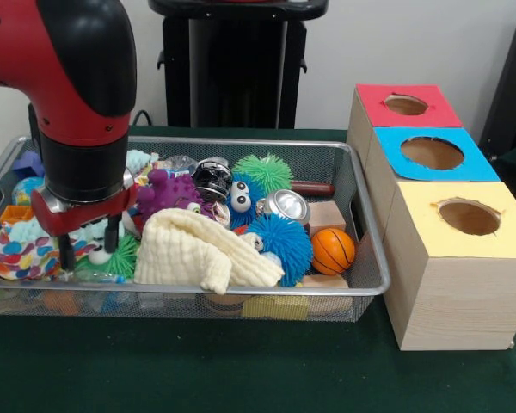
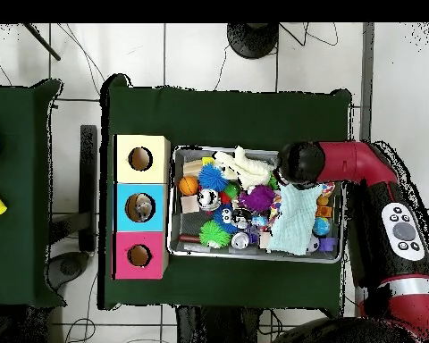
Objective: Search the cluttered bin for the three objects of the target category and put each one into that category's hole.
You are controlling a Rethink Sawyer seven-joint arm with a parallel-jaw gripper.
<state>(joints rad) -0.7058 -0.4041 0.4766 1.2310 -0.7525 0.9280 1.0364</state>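
Nearest the camera: dark green cloth tabletop (image 1: 198, 370), then the front wall of the wide silver wire-mesh bin (image 1: 181, 301).

The hand (image 1: 90, 245) on the red and black arm (image 1: 77, 95) is down in the bin's left end in the front view. Two dark fingers (image 1: 66, 251) stand fully open with nothing visible between them. Its tips sit among a multicoloured spotted cloth (image 1: 17, 254) and a green spiky ball (image 1: 122, 255).

Just below the tips, a clear glinting bit (image 1: 103, 277) shows against the mesh. It may be one of the clear plastic bottles, but that is uncertain. A second clear, crinkled shape (image 1: 179, 163) lies at the far wall. No third is seen.

Outward: cream muslin cloth (image 1: 202, 249), blue fuzzy ball (image 1: 279, 245), silver can (image 1: 285, 206), small orange basketball (image 1: 333, 250). Right of the bin stand three wooden boxes with holes, topped yellow (image 1: 464, 215), blue (image 1: 432, 153) and red (image 1: 406, 105).

Risks:
- Closing could pinch cloth or spiky ball instead.
- A thin bottle may crumple or squirt free.
- The can could be mistaken for a target.
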